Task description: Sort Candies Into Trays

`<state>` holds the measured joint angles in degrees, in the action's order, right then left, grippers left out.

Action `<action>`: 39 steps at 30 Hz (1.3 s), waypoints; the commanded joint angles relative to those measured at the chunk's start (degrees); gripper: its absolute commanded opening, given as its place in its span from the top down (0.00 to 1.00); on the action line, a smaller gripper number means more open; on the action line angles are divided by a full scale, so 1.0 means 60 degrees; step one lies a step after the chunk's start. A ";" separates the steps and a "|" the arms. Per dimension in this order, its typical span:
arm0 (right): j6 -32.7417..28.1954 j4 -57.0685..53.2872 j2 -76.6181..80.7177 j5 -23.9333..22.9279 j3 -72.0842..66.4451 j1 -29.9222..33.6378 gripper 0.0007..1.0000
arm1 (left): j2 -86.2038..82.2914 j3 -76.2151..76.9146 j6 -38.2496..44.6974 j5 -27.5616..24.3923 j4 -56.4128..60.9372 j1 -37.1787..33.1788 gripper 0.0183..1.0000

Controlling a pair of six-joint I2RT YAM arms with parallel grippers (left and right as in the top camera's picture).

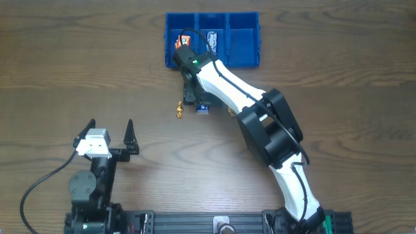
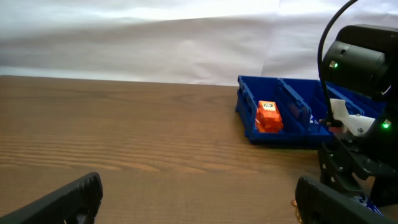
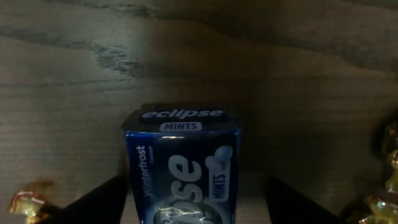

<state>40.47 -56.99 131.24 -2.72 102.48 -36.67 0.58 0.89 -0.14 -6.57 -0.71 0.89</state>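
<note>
Plainly, the blue mint box point(image 3: 180, 168) sits on the tabletop point(image 3: 298, 68) near the tray point(image 1: 244, 45), between the right jaws, which stand released either side. It looks light, rigid and glossy-slick, so pinch its side walls squarely, mid-length. The left jaws are released too.

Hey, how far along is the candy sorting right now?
Done: orange candy lies in the left compartment of the blue tray, and a mints box in the middle one. In hand: the right gripper straddles the blue mints box on the table, jaws open, not gripping yet. Left: that box and the gold-wrapped candies beside it. The left gripper sits open, away from them.
</note>
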 commanded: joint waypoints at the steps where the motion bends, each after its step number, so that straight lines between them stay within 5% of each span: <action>1: 0.0040 0.0044 0.0066 -0.0022 -0.0033 -0.0138 0.44 | -0.0058 -0.0102 0.0062 -0.0310 -0.0514 -0.0036 0.00; 4: 0.0040 0.0051 0.0066 -0.0025 -0.0033 -0.0127 0.65 | -0.0058 -0.0102 0.0062 -0.0310 -0.0514 -0.0036 0.00; 6: 0.0036 0.0066 0.0066 -0.0029 -0.0033 -0.0127 0.70 | -0.0058 -0.0102 0.0062 -0.0310 -0.0514 -0.0036 0.00; 16: -0.0076 -0.0226 -0.0251 -0.0215 0.0404 -0.0131 0.72 | -0.0058 -0.0102 0.0062 -0.0310 -0.0514 -0.0036 0.00; 20: -0.0324 -0.0827 -0.1016 -0.1031 0.1271 -0.0131 0.72 | -0.0058 -0.0102 0.0062 -0.0310 -0.0514 -0.0036 0.00; 24: -0.0849 -0.1126 -0.1621 -0.2958 0.3228 -0.0084 0.71 | -0.0058 -0.0102 0.0062 -0.0310 -0.0514 -0.0036 0.00; 28: -0.1716 -0.0117 -0.1621 -0.3676 0.3898 0.0237 0.68 | -0.0058 -0.0102 0.0062 -0.0310 -0.0514 -0.0036 0.00; 39: -0.2353 0.0874 -0.1115 -0.3450 0.3898 0.1013 0.65 | -0.0058 -0.0102 0.0062 -0.0310 -0.0514 -0.0036 0.00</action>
<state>28.51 -51.96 122.96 -23.27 126.28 -31.81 0.58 0.91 -0.14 -6.59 -0.73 0.89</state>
